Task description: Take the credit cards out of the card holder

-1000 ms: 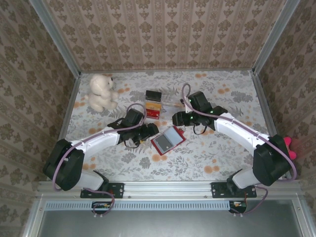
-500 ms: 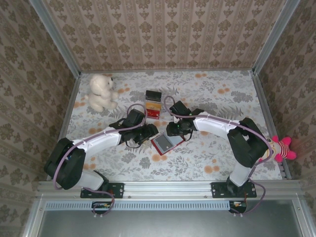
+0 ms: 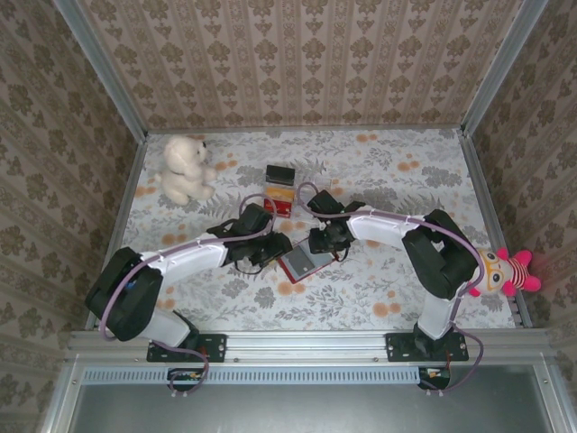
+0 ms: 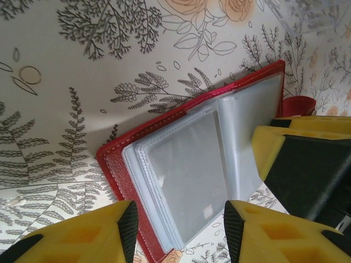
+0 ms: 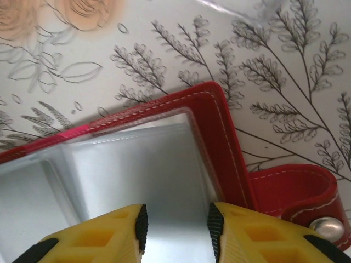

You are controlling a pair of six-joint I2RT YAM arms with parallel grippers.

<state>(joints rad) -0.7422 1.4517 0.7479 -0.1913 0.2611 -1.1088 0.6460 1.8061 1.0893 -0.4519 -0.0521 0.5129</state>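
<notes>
open red card holder (image 4: 112,164), left gripper (image 4: 178,215) jaws parted over its sleeves (image 4: 184,164) – right gripper (image 5: 176,218) too

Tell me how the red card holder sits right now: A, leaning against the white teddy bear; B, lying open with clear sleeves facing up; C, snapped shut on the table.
B: the card holder lies spread open on the table, its clear sleeves facing up and its snap tab undone.

Card holder (image 3: 305,261) lies on the counter (image 3: 397,180) between left claw (image 3: 275,253) and right claw (image 3: 326,244); packets (image 3: 280,200) behind it, teddy bear (image 3: 185,169) at far left.
</notes>
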